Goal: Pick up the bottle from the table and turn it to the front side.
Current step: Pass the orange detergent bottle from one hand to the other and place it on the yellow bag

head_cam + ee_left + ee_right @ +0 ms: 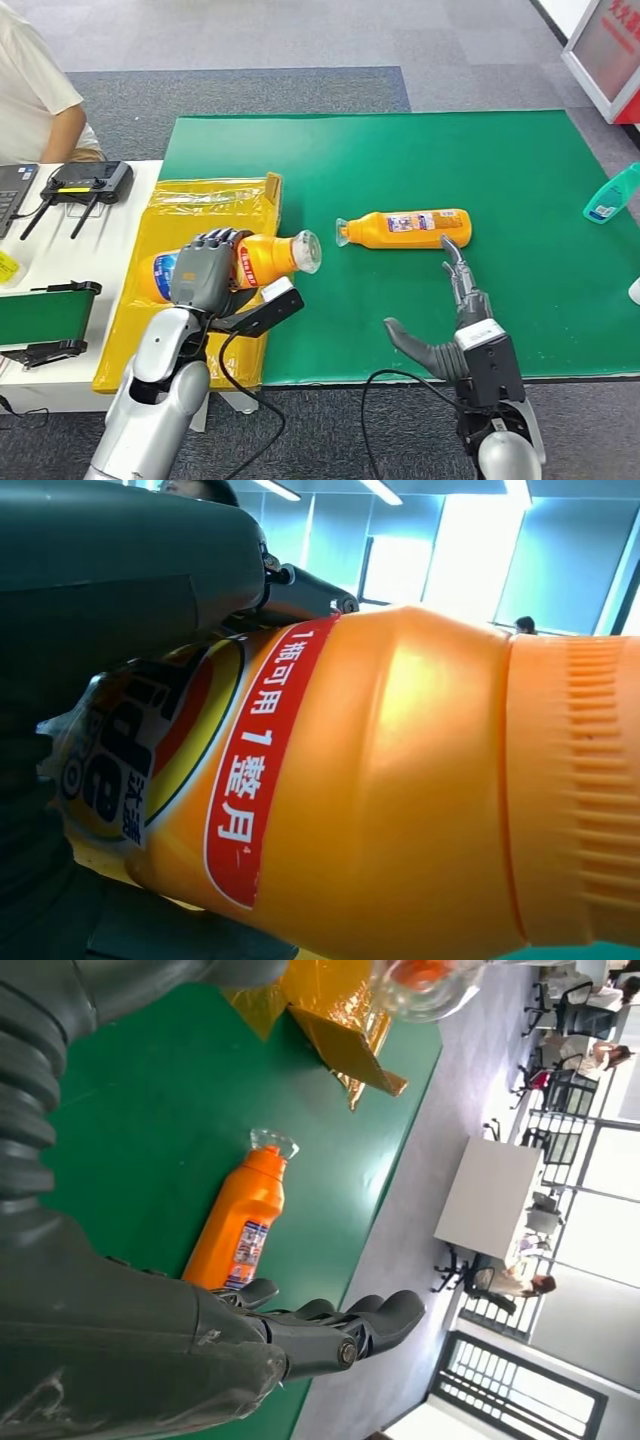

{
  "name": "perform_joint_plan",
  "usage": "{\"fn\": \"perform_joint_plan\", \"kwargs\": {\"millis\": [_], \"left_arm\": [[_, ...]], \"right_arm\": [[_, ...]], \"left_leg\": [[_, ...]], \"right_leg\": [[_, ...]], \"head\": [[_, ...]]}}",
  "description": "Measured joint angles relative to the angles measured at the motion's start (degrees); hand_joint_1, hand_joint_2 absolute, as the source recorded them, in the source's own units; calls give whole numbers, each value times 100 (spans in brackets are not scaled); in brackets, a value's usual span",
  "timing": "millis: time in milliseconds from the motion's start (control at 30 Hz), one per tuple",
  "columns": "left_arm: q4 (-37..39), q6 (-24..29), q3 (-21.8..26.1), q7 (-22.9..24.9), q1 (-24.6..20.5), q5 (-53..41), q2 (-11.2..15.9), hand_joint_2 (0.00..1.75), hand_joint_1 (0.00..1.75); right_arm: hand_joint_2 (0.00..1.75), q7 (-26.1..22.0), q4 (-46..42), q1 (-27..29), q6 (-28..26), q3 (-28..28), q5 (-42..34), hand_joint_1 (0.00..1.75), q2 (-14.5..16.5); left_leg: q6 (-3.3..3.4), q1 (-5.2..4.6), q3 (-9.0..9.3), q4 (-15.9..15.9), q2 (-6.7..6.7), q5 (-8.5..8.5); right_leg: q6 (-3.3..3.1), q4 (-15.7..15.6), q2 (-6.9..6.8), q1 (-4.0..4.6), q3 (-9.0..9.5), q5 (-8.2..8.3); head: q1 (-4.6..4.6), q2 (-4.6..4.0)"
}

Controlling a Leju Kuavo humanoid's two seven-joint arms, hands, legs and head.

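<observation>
I see my left hand with its fingers grasping an orange bottle sideways above the yellow bag. A second orange bottle lies on the green counter. My right hand is raised well above the counter, fingers released.

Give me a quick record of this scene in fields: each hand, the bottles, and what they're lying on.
left hand: grips an orange bottle, held sideways over the yellow bag, clear cap pointing toward the mat
right hand: open, fingers spread, well above the level of the second bottle, not touching it
second orange bottle: lying on its side on the green mat, cap toward the robot's left
teal bottle: at the mat's right edge
</observation>
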Motion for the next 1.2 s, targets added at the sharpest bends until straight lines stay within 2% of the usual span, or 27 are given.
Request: {"fn": "perform_joint_plan", "kwargs": {"millis": [467, 767, 967, 1200], "left_arm": [[988, 157, -109, -106, -265, -381, 184, 175, 175], [1706, 197, -206, 105, -628, -381, 295, 175, 175], [2215, 196, -296, 413, -947, -381, 591, 175, 175], [2571, 196, -299, 492, -1076, -381, 851, 175, 175]], "right_arm": [[175, 101, 197, -354, -108, 485, 23, 0, -4], [175, 101, 284, -403, -113, 539, -100, 0, -9], [175, 92, 302, -421, -113, 540, -171, 0, -25], [175, 89, 336, -453, -113, 538, -197, 0, -58]], "left_leg": [[-2, 0, -1, 0, 0, 2], [-4, 0, -1, 0, 0, 3], [-7, 0, 0, 0, 0, 6], [-8, 1, -1, 0, 0, 6]], "right_leg": [[0, 0, 0, 0, -1, 0], [0, 1, 0, 1, -1, 1], [-2, 2, 1, 3, -1, 2], [-2, 2, 0, 3, -1, 2]], "head": [[0, 0], [0, 0], [0, 0], [0, 0]]}}
